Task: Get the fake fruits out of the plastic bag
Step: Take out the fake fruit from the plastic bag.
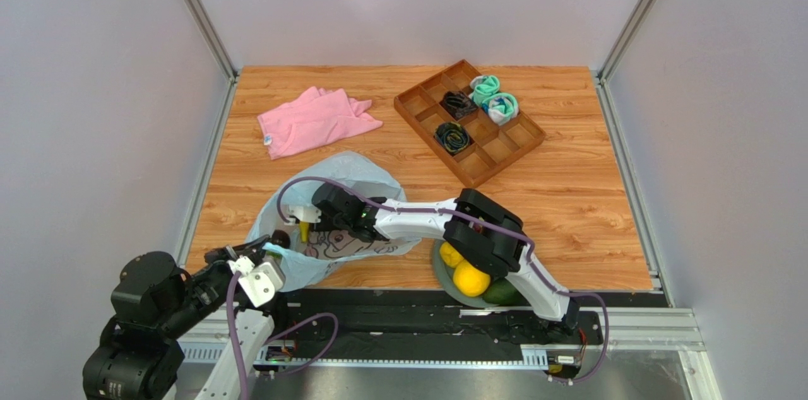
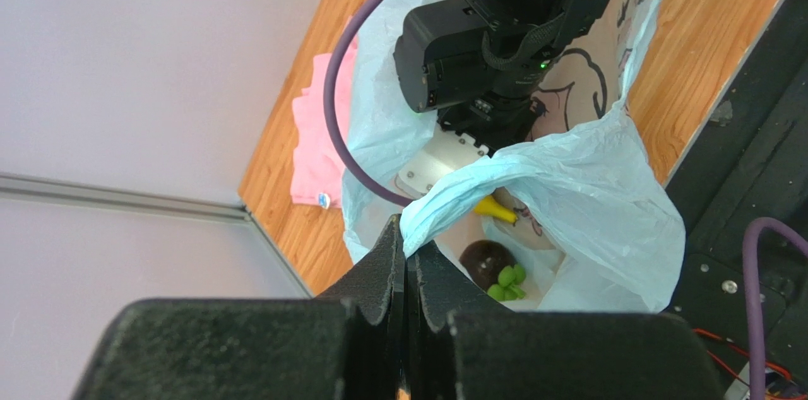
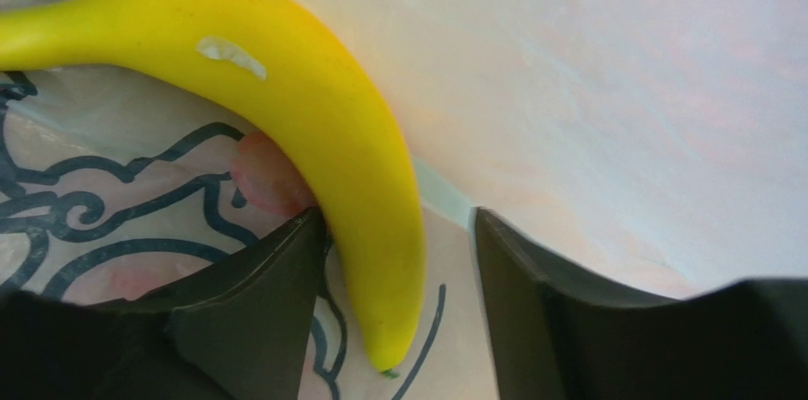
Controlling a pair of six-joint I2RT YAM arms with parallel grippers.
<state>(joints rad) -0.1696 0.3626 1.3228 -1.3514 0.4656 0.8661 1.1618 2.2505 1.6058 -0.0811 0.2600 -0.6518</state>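
Observation:
The pale-blue plastic bag lies open at the near left of the table. My left gripper is shut on the bag's rim and holds the mouth up. My right gripper reaches inside the bag. In the right wrist view it is open around the tip end of the yellow banana; the left finger touches the banana and the right finger stands apart. The left wrist view shows the banana and a dark round fruit with green leaves inside the bag. Two lemons and an avocado sit on a plate.
A pink cloth lies at the back left. A wooden compartment tray with rolled socks stands at the back right. The plate is under my right arm at the table's near edge.

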